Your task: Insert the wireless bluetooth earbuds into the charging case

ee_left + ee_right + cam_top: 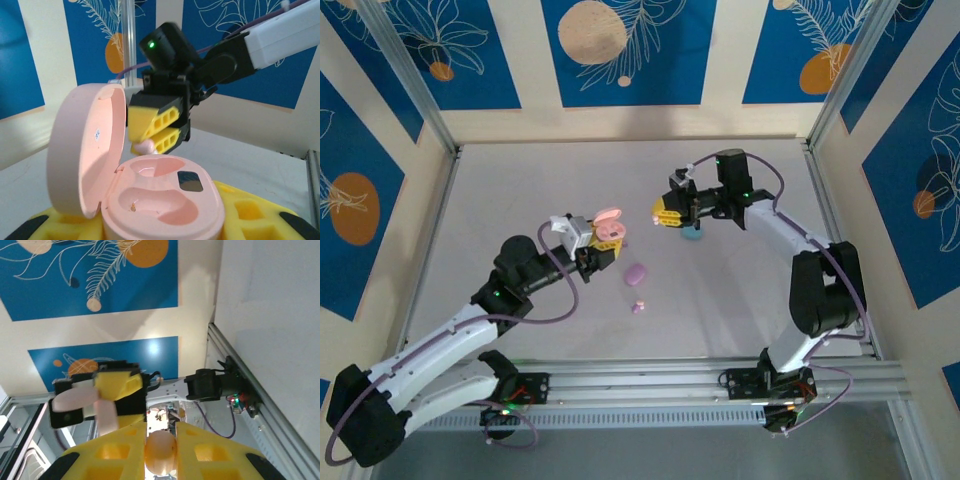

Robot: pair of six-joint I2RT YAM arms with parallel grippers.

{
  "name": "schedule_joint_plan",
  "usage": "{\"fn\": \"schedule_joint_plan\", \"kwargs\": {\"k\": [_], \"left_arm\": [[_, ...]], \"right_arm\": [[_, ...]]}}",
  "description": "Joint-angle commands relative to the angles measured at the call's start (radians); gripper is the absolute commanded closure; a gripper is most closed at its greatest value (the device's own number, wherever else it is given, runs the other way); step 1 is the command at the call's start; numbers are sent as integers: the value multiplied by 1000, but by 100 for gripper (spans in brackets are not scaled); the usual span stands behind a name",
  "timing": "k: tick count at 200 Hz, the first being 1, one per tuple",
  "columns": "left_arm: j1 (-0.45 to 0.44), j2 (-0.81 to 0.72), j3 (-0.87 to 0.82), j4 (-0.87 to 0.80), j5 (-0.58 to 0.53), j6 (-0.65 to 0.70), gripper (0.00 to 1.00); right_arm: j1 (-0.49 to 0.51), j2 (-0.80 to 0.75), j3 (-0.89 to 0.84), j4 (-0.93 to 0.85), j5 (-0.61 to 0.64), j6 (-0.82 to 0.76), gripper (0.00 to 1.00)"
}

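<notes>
Left of the middle of the table point(520, 180), the left gripper point(588, 243) is closed around the base of the pink charging case point(165, 200), which is held upright above the surface. Its lid point(87, 150) is swung open to the back, and two moulded wells are seen empty inside.

Just right of that, nearer the arms, a closed purple case point(636, 272) is lying on the table, with a tiny pinkish nub point(639, 307), probably a second earbud, a little nearer.

Further right, the right gripper point(665, 212) is pinched narrowly on the pink earbud point(145, 146), which is poised just to the right of the open case, not yet seated. A light blue case point(692, 234) is seen below this gripper.

The earbud is judged to be very light, rigid and smooth, so it could easily be squeezed out of the yellow fingertips or rotated in them. A gentle pinch across its rounded body is advised, with the stem left free to be guided into a well. The lid hinge is likely delicate.
</notes>
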Motion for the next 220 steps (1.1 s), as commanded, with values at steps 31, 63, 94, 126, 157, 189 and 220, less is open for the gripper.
{"fn": "schedule_joint_plan", "kwargs": {"k": [31,63,94,126,157,189,220], "left_arm": [[24,18,-27,85,57,-23,76],[25,56,-27,126,80,-47,76],[24,83,-28,155,100,-57,76],[24,107,-39,183,108,-48,76],[23,130,-47,223,100,-32,76],[20,164,-50,283,80,-11,77],[14,207,-58,381,55,-10,78]], "right_arm": [[5,-80,22,-28,12,100,79],[21,-97,34,-104,90,74,79],[28,-114,34,-139,132,55,79],[31,-144,30,-158,170,57,80],[41,-183,31,-162,190,65,80],[56,-241,41,-170,217,22,80],[100,-271,70,-181,246,-34,80]]}}
